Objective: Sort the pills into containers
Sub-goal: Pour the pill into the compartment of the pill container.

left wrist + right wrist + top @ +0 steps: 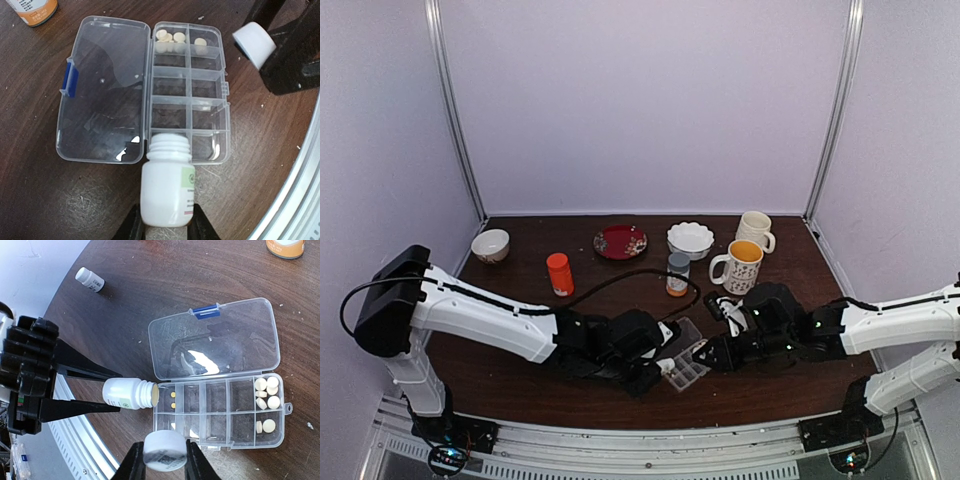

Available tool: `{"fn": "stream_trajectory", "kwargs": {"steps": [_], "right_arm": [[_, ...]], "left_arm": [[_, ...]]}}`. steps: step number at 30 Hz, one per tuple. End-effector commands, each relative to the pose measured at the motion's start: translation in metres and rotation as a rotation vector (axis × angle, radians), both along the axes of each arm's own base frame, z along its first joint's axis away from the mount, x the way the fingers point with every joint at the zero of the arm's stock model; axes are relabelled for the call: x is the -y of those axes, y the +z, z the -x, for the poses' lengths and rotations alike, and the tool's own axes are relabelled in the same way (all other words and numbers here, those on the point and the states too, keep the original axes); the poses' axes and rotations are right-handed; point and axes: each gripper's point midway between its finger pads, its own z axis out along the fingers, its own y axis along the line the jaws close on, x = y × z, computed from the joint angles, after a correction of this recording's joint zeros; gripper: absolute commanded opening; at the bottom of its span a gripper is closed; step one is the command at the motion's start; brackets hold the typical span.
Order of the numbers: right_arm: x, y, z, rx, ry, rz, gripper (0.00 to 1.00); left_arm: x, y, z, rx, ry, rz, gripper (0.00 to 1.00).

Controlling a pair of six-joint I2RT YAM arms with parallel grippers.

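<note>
White bottle tipped at the box's end cell: pour by the pill, not the pile

Left gripper is pinching the white bottle by its base. The bottle lies nearly flat with its open mouth at the near end of the pill box. The box's lid is folded open on the table. Right gripper is clamped on the bottle's cap, just beside the box's long edge.

Of the pills, a cluster of pale round ones sits in the two cells at the far end. Two tiny yellow ones lie in the cell at the bottle's mouth, and the cells between look bare.

To do this well, as I judge it, hold the mouth inside that one cell's walls and tilt in small nudges, so pills drop singly rather than in a rush. The walls are low, and the box looks light with nothing holding it. A knock from the bottle's neck could shove it or bounce pills into the neighbouring cell. Best to hold the cap well away from the stream
</note>
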Motion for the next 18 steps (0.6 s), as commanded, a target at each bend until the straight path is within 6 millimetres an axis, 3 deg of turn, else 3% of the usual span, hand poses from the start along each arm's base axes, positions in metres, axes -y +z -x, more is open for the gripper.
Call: {"fn": "stream_trajectory", "kwargs": {"steps": [1, 7, 10, 18], "right_arm": [[0.003, 0.003, 0.000, 0.018, -0.010, 0.003, 0.00], [0.004, 0.003, -0.001, 0.020, -0.009, 0.014, 0.00], [0.004, 0.004, -0.001, 0.022, -0.010, 0.013, 0.00], [0.006, 0.003, 0.000, 0.020, -0.012, 0.016, 0.00]], "left_arm": [[-0.001, 0.001, -0.006, 0.009, 0.020, 0.034, 0.00], [0.002, 0.010, -0.005, 0.005, 0.016, 0.052, 0.00], [-0.002, 0.000, -0.007, 0.001, 0.025, 0.016, 0.00], [0.001, 0.009, -0.005, -0.010, 0.007, 0.016, 0.00]]}}
